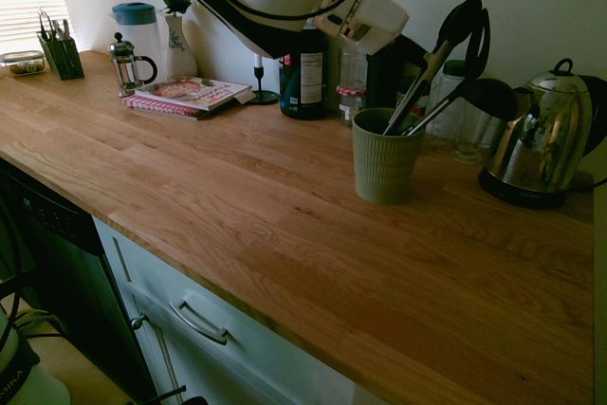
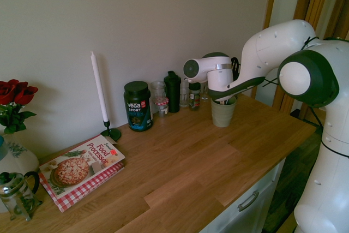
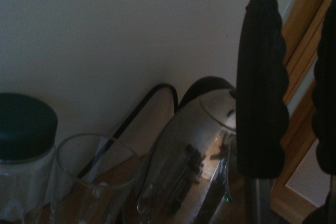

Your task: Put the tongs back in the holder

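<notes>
The tongs (image 1: 438, 59) stand in the holder (image 1: 383, 156), their lower end down inside the cup and their grey arms leaning toward the kettle (image 1: 541, 135), black tips up in the air. The lean looks natural enough — they are far taller than the cup, so they rest against its rim rather than stand straight. A black ladle (image 1: 486, 95) shares the cup and tilts the same way.

The gripper (image 2: 226, 95) sits low over the cup's mouth in the second exterior view, jaws closed; whether they are pinching the tongs' arms or merely shut beside them I cannot make out there. The wrist view shows the two scalloped black tips rising close in front of the camera, which suggests the hand points sideways, across the tongs.

The holder stands on the wooden counter (image 1: 237, 215), near the back, beside a row of jars (image 2: 159, 97) — the task looks complete, with the tongs standing free of the gripper.
</notes>
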### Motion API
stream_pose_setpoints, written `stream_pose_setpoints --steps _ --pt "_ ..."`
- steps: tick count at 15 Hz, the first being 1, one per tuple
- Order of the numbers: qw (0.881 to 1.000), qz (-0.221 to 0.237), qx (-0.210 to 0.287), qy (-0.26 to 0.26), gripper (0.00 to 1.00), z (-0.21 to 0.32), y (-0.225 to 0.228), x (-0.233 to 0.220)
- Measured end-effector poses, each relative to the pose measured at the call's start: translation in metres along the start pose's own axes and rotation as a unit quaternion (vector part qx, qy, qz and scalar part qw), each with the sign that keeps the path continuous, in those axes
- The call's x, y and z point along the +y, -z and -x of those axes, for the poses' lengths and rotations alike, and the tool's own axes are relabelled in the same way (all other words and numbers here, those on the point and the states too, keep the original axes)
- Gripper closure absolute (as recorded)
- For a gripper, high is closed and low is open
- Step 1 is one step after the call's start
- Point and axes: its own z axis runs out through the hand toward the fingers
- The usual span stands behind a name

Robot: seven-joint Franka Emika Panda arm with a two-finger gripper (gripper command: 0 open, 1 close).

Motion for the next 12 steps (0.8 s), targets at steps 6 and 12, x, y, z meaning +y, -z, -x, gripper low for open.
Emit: stream_pose_setpoints --steps 6,12 --pt "1.000 0.005 -0.015 0.002 1.00 0.020 -0.003 0.015" --pt "1.000 0.003 -0.020 0.006 0.00 0.026 0.004 0.030"
